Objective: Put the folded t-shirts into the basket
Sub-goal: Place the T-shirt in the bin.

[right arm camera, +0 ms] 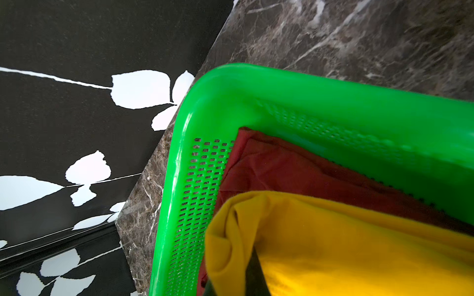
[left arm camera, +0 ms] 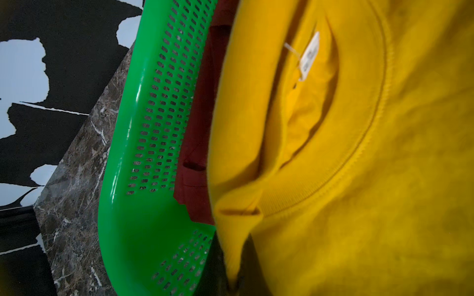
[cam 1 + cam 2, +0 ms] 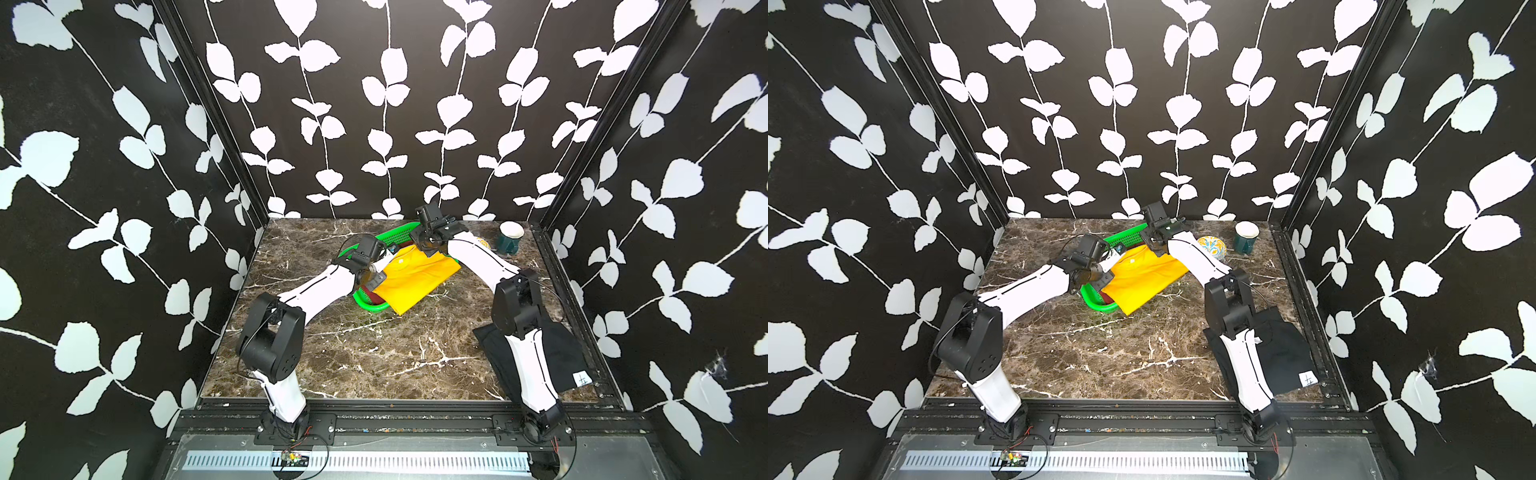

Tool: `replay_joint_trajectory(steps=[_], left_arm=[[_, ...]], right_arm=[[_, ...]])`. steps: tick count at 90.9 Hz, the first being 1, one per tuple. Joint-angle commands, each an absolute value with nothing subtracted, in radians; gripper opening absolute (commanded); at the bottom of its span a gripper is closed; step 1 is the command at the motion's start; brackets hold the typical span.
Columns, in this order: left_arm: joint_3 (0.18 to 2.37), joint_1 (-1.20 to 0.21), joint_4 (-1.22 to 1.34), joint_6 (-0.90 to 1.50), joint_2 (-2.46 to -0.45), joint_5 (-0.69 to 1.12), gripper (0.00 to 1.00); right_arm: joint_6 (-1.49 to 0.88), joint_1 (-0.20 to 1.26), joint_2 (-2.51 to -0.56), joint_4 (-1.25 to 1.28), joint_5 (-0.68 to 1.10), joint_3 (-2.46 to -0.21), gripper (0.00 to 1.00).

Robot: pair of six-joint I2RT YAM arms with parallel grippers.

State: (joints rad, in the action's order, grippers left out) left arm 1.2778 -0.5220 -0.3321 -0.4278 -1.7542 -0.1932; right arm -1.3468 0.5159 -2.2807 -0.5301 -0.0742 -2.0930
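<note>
Yellow shirt [image 3: 419, 278] diagonal over basket [image 3: 399, 235]; seemingly gripped

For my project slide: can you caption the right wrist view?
Right tool grips a corner of the yellow t-shirt over the green basket, where the dark red t-shirt lies.

The left arm [image 3: 316, 291] and the right arm [image 3: 527, 365] each have white shells scored by a thin black seam, bulky matte black elbow housings [image 3: 270, 336] looped with black cable, and black bases [image 3: 291, 424] trailing red wires [image 3: 308, 430].
</note>
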Motion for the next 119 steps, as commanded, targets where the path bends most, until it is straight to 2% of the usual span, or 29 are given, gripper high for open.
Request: replay_joint_trajectory(steps=[1,28,73,80,86,93,102,105,109,119], left_arm=[[1.296,-0.511,-0.299,-0.471,-1.785,-0.261,0.00],[1.350,-0.495,-0.312,-0.553,-1.841,-0.303,0.00],[1.428,-0.433,-0.281,-0.568,-1.908,-0.239,0.00],[1.440,-0.433,-0.302,-0.564,-1.925,-0.226,0.00],[1.440,-0.433,-0.294,-0.561,-1.936,-0.238,0.09],[1.464,-0.433,-0.311,-0.545,-1.943,-0.230,0.24],[1.506,-0.434,-0.373,-0.486,-1.930,-0.223,0.27],[1.506,-0.434,-0.372,-0.473,-1.913,-0.233,0.29],[1.505,-0.438,-0.369,-0.459,-1.891,-0.253,0.35],[1.502,-0.450,-0.397,-0.411,-1.820,-0.245,0.39]], right_arm=[[-1.369,0.509,-2.267,-0.471,-0.092,-2.055,0.00],[-1.441,0.497,-2.245,-0.413,-0.108,-1.985,0.00],[-1.456,0.497,-2.231,-0.278,-0.130,-1.910,0.00],[-1.456,0.496,-2.229,-0.240,-0.130,-1.896,0.11],[-1.453,0.494,-2.231,-0.216,-0.119,-1.893,0.20],[-1.433,0.492,-2.228,-0.190,-0.102,-1.894,0.27],[-1.402,0.490,-2.199,-0.150,-0.101,-1.869,0.39],[-1.383,0.489,-2.191,-0.144,-0.097,-1.867,0.41],[-1.341,0.486,-2.176,-0.142,-0.087,-1.867,0.44],[-1.175,0.476,-2.130,-0.134,-0.003,-1.858,0.45]])
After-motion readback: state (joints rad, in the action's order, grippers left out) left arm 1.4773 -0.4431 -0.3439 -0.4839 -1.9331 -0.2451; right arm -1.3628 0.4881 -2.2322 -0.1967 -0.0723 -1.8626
